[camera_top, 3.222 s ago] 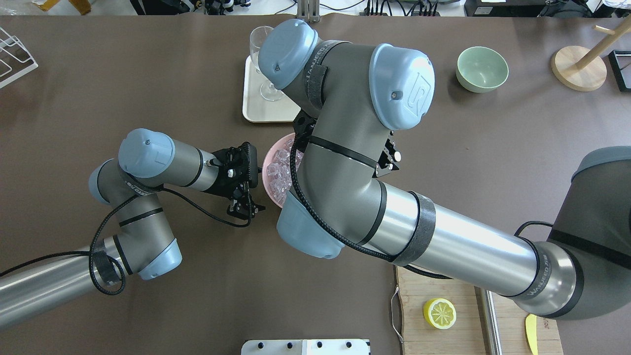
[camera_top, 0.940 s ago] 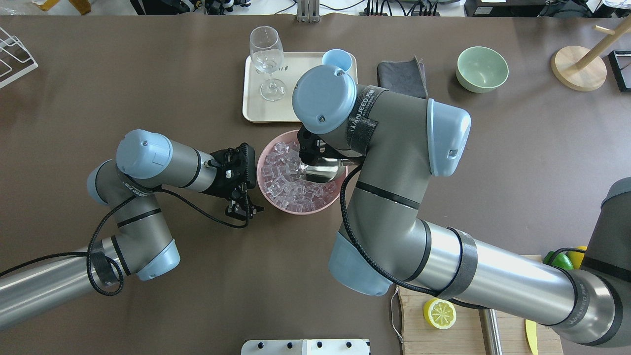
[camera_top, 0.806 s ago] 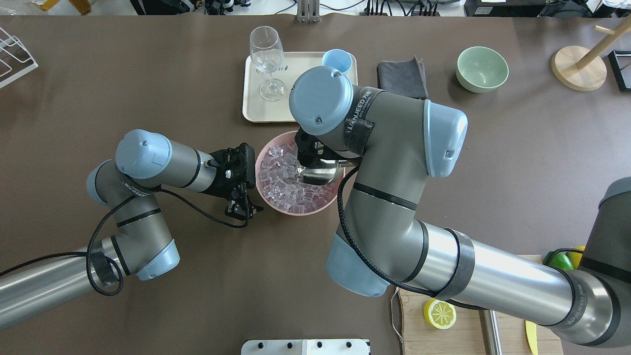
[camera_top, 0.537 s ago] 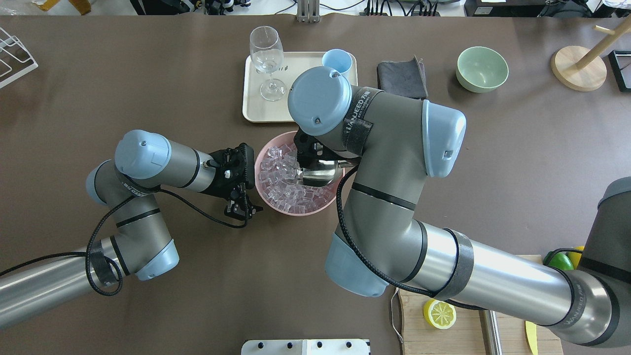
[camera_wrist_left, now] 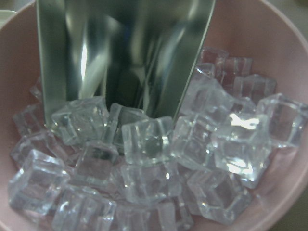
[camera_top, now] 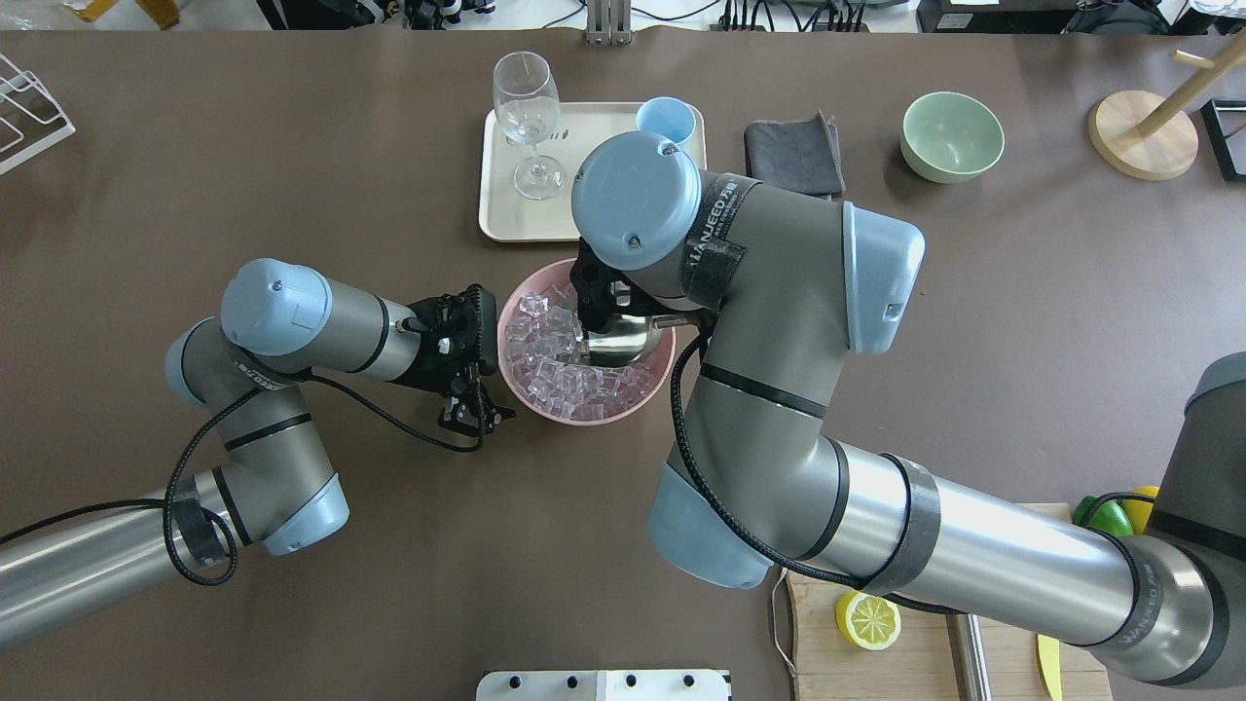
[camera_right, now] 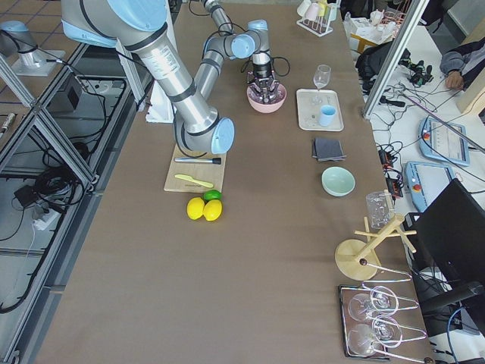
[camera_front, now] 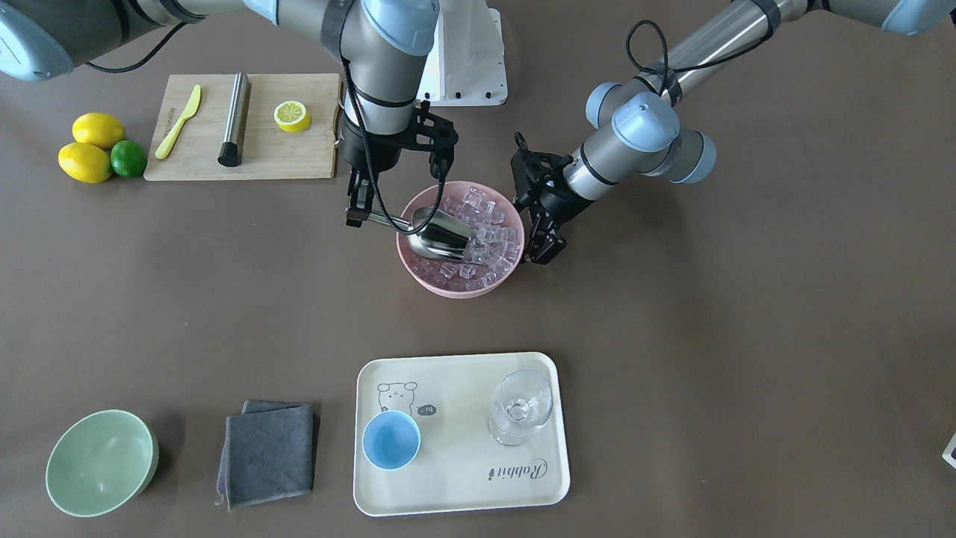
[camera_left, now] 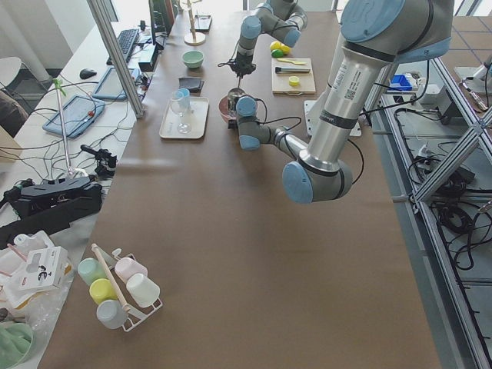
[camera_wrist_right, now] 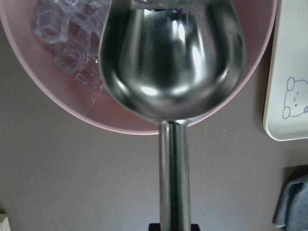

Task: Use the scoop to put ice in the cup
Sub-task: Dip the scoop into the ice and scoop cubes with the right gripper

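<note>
**Scoop down in the ice, cup waiting on the tray**

Front view: my right gripper [camera_front: 360, 215] is pinched on the handle of the scoop [camera_front: 444, 235]. The scoop reaches out from the fingers into the pink bowl [camera_front: 455, 291] and rests on the ice [camera_front: 499, 224]. My left gripper [camera_front: 544, 252] hangs just outside the bowl's opposite rim, and I cannot tell how its jaws stand. The cup [camera_front: 390, 439] sits on a tray [camera_front: 463, 489] beside a wine glass [camera_front: 520, 407], well apart from both grippers.

Overhead: the right wrist hides its own fingers. The scoop [camera_top: 623, 341] shows below it, over the ice [camera_top: 550, 365].

Left wrist: straight ahead of the left gripper, the scoop's open mouth [camera_wrist_left: 125, 53] faces me, its front edge touching cubes [camera_wrist_left: 144, 144].

Right wrist: the handle runs straight out from the right gripper to the scoop [camera_wrist_right: 173, 62], which lies over the bowl's near rim.
</note>
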Robot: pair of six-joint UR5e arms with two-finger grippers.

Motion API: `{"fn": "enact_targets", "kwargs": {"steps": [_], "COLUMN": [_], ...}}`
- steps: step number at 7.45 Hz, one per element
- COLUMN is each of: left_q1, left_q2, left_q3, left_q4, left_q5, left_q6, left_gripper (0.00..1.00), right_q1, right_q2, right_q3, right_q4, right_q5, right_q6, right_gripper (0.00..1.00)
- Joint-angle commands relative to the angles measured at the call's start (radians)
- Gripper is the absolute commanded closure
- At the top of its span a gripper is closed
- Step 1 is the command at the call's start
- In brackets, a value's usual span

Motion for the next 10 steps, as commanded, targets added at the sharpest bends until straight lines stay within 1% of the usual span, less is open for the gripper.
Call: {"fn": "enact_targets", "kwargs": {"steps": [1,2,3,5,6,7,9,10], "left_q1": [0.001,0.001,0.001,0.0,0.0,0.0,-0.002,-0.002], "left_q2": [0.0,0.0,0.0,0.0,0.0,0.0,0.0,0.002], "left_q3": [0.001,0.001,0.001,0.001,0.001,0.001,-0.001,-0.001], "left_q4": [0.0,0.0,0.0,0.0,0.0,0.0,0.0,0.0], "left_q5": [-0.001,0.001,-0.001,-0.001,-0.001,-0.001,-0.001,-0.001], "left_q6": [0.0,0.0,0.0,0.0,0.0,0.0,0.002,0.002], "left_gripper": [0.01,0.01,0.01,0.01,0.01,0.01,0.01,0.01], "right_q1": [0.0,0.0,0.0,0.003,0.014,0.034,0.06,0.061], "right_q2": [-0.047,-0.07,-0.103,-0.125,-0.158,-0.2,-0.225,-0.231], "right_q3": [0.004,0.004,0.006,0.008,0.012,0.012,0.011,0.003], "right_q4": [0.1,0.152,0.218,0.273,0.325,0.399,0.441,0.477], "right_q5": [0.01,0.017,0.049,0.086,0.1,0.138,0.184,0.194], "right_q6": [0.015,0.028,0.035,0.048,0.061,0.068,0.095,0.113], "right_gripper": [1.0,1.0,1.0,1.0,1.0,1.0,1.0,1.0]}}
